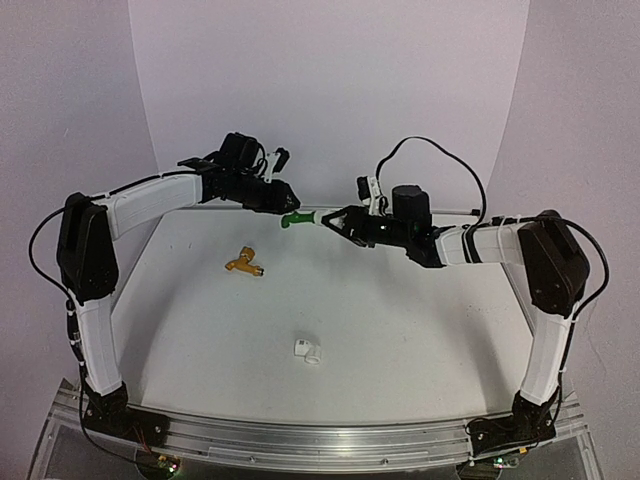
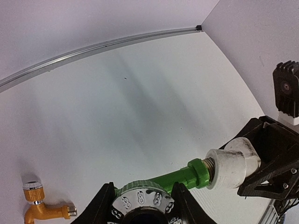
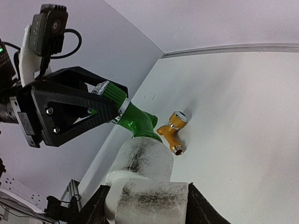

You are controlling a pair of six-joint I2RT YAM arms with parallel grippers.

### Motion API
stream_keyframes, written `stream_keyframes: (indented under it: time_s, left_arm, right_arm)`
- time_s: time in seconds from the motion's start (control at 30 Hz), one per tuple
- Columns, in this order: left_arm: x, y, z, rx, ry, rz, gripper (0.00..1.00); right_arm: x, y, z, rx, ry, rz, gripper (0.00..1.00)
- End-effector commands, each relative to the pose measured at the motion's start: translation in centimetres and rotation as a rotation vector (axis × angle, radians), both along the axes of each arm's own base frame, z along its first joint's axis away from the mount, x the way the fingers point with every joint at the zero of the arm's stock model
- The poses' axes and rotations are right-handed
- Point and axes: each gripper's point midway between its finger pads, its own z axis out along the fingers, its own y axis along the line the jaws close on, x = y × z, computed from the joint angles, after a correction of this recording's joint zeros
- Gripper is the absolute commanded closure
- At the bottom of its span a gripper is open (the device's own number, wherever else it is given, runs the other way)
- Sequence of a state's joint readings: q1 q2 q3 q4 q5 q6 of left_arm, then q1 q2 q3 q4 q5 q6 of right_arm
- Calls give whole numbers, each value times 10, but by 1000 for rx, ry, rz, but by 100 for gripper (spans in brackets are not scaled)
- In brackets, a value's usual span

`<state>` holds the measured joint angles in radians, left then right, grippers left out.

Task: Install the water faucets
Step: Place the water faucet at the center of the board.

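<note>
The green water faucet (image 1: 292, 219) hangs above the back of the table, between the two arms. My left gripper (image 2: 142, 205) is shut on its ribbed knob (image 2: 140, 196), and the spout points down in the top view. Its brass threaded end sits in the mouth of a white pipe fitting (image 2: 233, 161). My right gripper (image 3: 147, 203) is shut on that fitting (image 3: 145, 186). A thin band of thread still shows between the green collar and the fitting. The orange-yellow water faucet (image 1: 246, 263) lies loose on the table, left of centre, and also shows in the wrist views (image 2: 39, 205) (image 3: 172, 130).
A second white pipe fitting (image 1: 307, 350) lies on the table near the front centre. A metal rail (image 2: 93, 46) runs along the table's back edge against the white backdrop. The left gripper's black fingers (image 3: 70, 109) fill the left of the right wrist view.
</note>
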<state>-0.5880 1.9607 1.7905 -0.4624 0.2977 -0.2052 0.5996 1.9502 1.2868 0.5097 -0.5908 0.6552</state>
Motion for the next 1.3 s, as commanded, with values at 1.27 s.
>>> stream_keyframes:
  time_s: [1.27]
  left_arm:
    - [-116, 58, -134, 190, 634, 128, 98]
  right_arm:
    - [-106, -62, 21, -388, -584, 319, 100]
